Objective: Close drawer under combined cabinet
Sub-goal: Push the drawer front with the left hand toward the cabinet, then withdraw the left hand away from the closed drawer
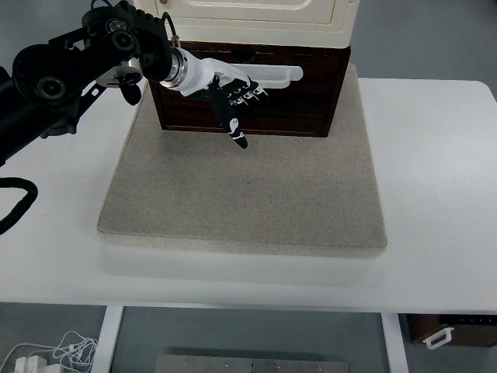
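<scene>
Top view: left hand in front of drawer

Cabinet top cut off by upper edge; drawer front partly behind left hand.

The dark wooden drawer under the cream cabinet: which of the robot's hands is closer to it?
The left. The left hand is tilted in front of the front of the drawer, at its white handle. The right hand is not in view at all.
</scene>
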Action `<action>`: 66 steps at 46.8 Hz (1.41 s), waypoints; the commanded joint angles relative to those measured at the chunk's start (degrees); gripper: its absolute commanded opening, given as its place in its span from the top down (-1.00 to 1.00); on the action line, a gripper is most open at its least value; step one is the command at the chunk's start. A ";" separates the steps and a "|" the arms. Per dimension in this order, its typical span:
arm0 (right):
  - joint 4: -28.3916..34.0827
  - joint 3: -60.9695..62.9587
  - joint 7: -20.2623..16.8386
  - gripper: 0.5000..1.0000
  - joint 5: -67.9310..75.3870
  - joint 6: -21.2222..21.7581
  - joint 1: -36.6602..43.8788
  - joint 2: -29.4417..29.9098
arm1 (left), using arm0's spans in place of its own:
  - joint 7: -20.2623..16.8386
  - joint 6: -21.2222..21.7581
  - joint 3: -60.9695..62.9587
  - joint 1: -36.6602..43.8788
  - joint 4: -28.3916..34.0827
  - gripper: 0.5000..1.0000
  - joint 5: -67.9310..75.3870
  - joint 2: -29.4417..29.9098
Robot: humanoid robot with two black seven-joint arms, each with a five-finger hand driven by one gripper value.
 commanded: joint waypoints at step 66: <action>0.00 0.01 0.00 -0.81 -0.01 0.00 0.00 0.00 | -30.53 13.37 -43.11 -6.85 4.54 -1.00 -15.64 5.70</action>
